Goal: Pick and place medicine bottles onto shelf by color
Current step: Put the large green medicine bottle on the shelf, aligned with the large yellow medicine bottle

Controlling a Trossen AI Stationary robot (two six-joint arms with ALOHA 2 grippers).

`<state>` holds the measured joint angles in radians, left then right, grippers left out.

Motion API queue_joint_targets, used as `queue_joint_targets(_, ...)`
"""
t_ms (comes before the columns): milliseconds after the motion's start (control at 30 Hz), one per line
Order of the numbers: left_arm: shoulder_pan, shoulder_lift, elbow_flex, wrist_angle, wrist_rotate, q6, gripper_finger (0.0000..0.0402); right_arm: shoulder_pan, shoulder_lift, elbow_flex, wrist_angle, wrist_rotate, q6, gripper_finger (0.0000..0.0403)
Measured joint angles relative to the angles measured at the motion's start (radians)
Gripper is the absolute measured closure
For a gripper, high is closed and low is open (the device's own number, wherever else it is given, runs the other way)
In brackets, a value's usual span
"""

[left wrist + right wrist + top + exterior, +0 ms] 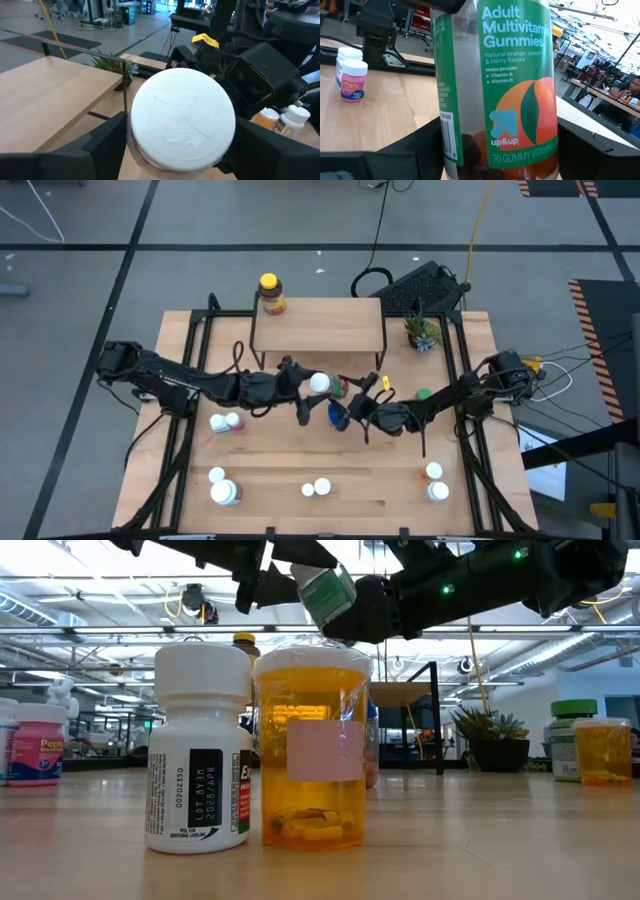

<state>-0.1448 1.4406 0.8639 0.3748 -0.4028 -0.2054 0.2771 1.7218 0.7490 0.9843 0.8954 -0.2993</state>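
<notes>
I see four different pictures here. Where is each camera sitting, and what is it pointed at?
High view: above the table, looking straight down on both arms, the shelf and scattered bottles.
Low view: at tabletop height, looking across at an orange bottle; the arms cross overhead.
Left wrist view: on the left arm, looking past the left gripper at a white cap.
Right wrist view: on the right arm; the right gripper frames the gummies bottle.
Shared: both wrist views show that same bottle.

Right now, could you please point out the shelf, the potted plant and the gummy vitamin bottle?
shelf (330,330), high view, board top.
potted plant (422,332), high view, its leaves.
gummy vitamin bottle (510,90), right wrist view, green label.
</notes>
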Motion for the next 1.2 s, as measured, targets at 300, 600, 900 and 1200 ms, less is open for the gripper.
queue_joint_targets(300,0.000,0.000,0.000,0.013,-0.006,0.014,0.0105,0.000,0.000,0.000,0.002,-0.003,-0.009,0.0115)
queue_joint_targets(600,0.000,0.000,0.000,0.015,0.014,0.091,0.0119,0.000,-0.008,0.001,-0.020,-0.017,-0.033,0.0067)
queue_joint_targets(900,-0.001,-0.029,0.000,-0.029,0.136,0.177,0.0111,-0.025,-0.173,0.002,-0.338,-0.338,0.199,0.0053)
queue_joint_targets(1200,0.007,-0.035,0.000,-0.028,0.459,0.290,0.0112,-0.162,-0.234,-0.053,-0.289,-0.997,0.435,0.0053)
